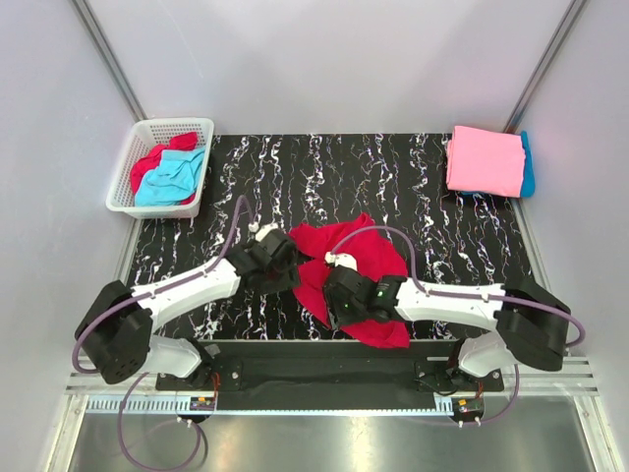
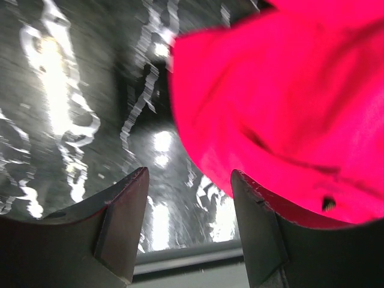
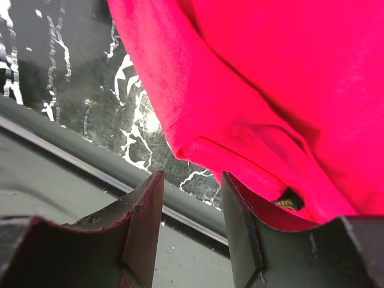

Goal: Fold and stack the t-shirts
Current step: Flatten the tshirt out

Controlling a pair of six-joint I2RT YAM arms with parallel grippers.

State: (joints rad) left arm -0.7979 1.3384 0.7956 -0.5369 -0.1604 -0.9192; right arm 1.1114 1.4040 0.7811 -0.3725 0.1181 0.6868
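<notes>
White walls all round, and a black marbled mat (image 1: 413, 187) across the table. From the top view, up at two o'clock, a pink shirt (image 1: 484, 159) lies folded square on a folded blue shirt (image 1: 528, 162), so two look done and stacked. At ten o'clock the white basket (image 1: 175, 123) holds a turquoise shirt (image 1: 169, 179) and another red garment (image 1: 152, 160), both rumpled and both waiting. Dead centre, drifting toward six o'clock, the red shirt (image 1: 369, 251) sprawls crumpled on the mat, not yet flattened. The left gripper (image 1: 267, 258) sits at its nine o'clock edge and the right gripper (image 1: 342, 293) is low over its near hem.

Over to the left wrist. The left gripper (image 2: 189, 174) has its jaws parted, with bare mat showing in the gap. The red shirt (image 2: 288, 102) bulges in from two o'clock and brushes over the right-hand finger, but nothing is pinched.

Now the right wrist, and it's much the same. The right gripper (image 3: 192, 175) is released, with mat and the table's front edge visible between the jaws. The hem of the red shirt (image 3: 270, 90) hangs just above at one o'clock, and a tag peeks out by the finger.

My read is roughly the halfway mark. This shirt needs spreading, folding and carrying to the pile, and then the basket's contents follow.
</notes>
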